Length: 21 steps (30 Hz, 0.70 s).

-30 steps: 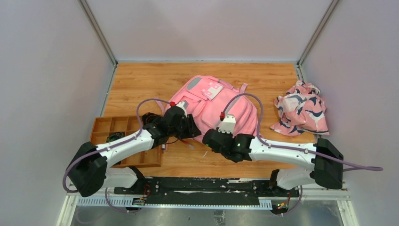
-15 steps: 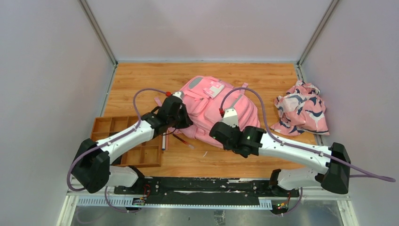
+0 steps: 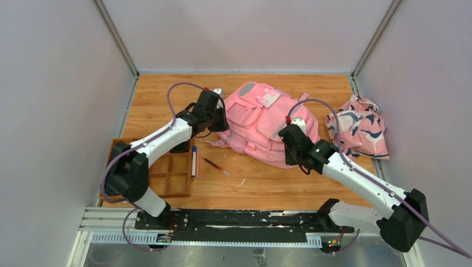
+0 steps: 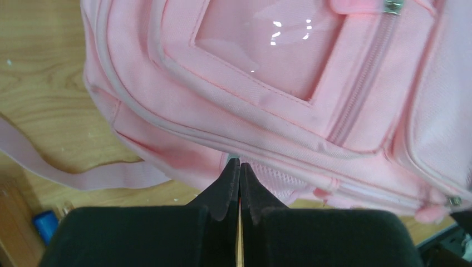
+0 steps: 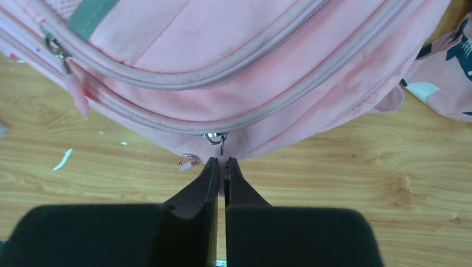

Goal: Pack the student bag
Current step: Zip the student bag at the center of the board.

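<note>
The student bag (image 3: 261,119), a pink backpack with front pockets and a white-pink patch, lies at the middle of the wooden table. My left gripper (image 3: 216,111) is at its left edge. In the left wrist view the jaws (image 4: 239,163) are pressed together with their tips at the bag's lower seam (image 4: 278,139), on a small grey bit. My right gripper (image 3: 296,138) is at the bag's near right side. Its jaws (image 5: 221,161) are shut on a pale pink zipper pull that hangs from a metal slider (image 5: 216,137).
A pink cloth (image 3: 357,128) with a navy-white pattern lies at the right wall. A wooden compartment tray (image 3: 167,172) sits near left, with a blue-white marker (image 3: 193,161) and a red pencil (image 3: 216,166) beside it. A loose bag strap (image 4: 55,169) trails on the table.
Both arms reached farther from their bases and the bag slid away and to the right with them. The left gripper closed at the bag's edge. The marker and pencil came into view.
</note>
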Available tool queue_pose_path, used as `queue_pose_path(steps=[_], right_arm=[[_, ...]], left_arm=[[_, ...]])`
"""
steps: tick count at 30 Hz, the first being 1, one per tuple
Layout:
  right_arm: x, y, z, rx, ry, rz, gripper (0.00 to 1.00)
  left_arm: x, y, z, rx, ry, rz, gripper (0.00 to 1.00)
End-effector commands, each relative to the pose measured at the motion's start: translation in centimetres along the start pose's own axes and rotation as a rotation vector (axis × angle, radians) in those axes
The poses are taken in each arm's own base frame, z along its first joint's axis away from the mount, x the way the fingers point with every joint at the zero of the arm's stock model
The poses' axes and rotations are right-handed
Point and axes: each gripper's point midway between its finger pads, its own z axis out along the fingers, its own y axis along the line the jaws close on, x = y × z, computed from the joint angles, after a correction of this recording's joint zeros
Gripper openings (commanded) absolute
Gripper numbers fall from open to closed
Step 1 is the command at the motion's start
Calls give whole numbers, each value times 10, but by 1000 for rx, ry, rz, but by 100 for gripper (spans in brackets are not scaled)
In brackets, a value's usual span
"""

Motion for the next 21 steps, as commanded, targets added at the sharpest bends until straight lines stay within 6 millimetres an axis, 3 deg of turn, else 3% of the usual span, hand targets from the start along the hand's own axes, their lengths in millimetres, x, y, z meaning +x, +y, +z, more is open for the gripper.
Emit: queue_pose_path(steps=[1,4,7,12,15,17,21], right_arm=[[7,-6,11,-44,34,-20,0],[8,5,8,-125,16,-23,0],[8,8,5,-156,-5,-17,0],[6,11,3,-178,-17,5,0],[5,14,2,-191,-13,8,0],[4,16,2,-197,-8,13,0],[4,18,1,-206,-8,16,0]], left_arm=[[-25,-43,-44,151,-82,161,6],[-14,-68,-69,210,-118,322,36],[2,-92,-78,303,-144,396,49],[37,-133,-72,482,-64,276,50],[60,-156,-66,474,-59,416,51],[62,-157,-60,421,-81,483,51],[54,-138,-45,238,-58,349,49]])
